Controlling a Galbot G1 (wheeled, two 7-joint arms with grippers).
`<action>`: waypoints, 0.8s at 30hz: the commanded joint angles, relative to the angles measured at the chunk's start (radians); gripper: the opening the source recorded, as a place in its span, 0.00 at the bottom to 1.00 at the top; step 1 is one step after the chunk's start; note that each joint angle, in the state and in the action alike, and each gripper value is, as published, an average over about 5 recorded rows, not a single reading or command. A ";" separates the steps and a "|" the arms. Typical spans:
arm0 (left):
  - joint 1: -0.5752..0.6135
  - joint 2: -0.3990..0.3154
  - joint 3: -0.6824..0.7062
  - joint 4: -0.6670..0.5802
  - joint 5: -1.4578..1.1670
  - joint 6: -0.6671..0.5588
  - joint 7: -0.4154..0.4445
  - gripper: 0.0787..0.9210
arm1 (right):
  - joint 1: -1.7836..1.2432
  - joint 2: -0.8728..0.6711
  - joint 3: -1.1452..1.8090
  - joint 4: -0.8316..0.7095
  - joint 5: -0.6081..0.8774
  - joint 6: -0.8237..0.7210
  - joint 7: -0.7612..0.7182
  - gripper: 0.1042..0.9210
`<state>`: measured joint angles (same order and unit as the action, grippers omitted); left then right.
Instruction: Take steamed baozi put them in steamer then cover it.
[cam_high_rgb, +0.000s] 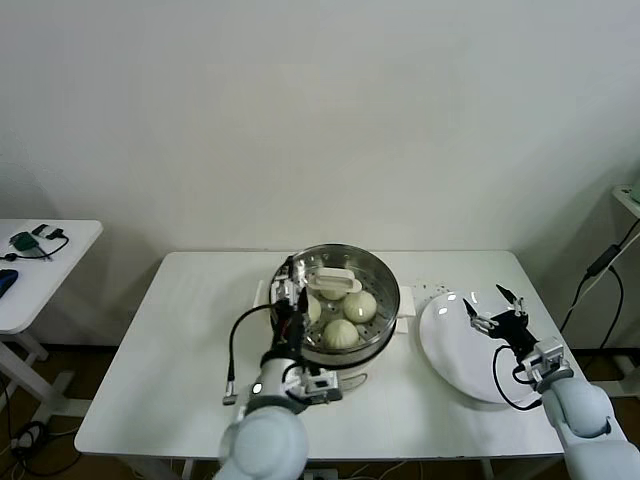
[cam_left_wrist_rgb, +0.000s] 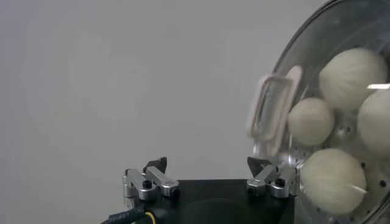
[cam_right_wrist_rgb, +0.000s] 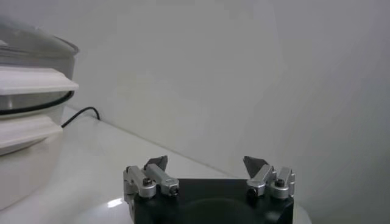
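Fingers of the left gripper spread wide at the steamer's left rim, gripping nothing. The cover sits on it over the baozi. Right gripper, open, hovers over the plate just right of the steamer.

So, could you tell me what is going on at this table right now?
The baozi sit in the steamer with the glass cover over them. The left gripper, jaws open, is beside the cover's handle and holds nothing. The right gripper hovers open over the bare white plate.
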<state>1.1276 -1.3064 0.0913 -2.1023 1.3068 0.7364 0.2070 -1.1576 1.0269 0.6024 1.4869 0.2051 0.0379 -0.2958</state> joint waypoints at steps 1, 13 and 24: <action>0.214 0.059 -0.379 -0.122 -0.656 -0.377 -0.417 0.88 | -0.042 0.000 0.034 0.026 0.020 0.005 0.007 0.88; 0.451 -0.047 -0.708 -0.048 -1.255 -0.773 -0.472 0.88 | -0.083 0.036 0.062 0.069 0.049 0.022 0.009 0.88; 0.528 -0.123 -0.742 0.095 -1.350 -0.865 -0.441 0.88 | -0.172 0.089 0.100 0.148 0.099 0.037 -0.010 0.88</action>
<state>1.5306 -1.3600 -0.5196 -2.1118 0.2242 0.2200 -0.2010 -1.2596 1.0779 0.6741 1.5734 0.2657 0.0604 -0.2928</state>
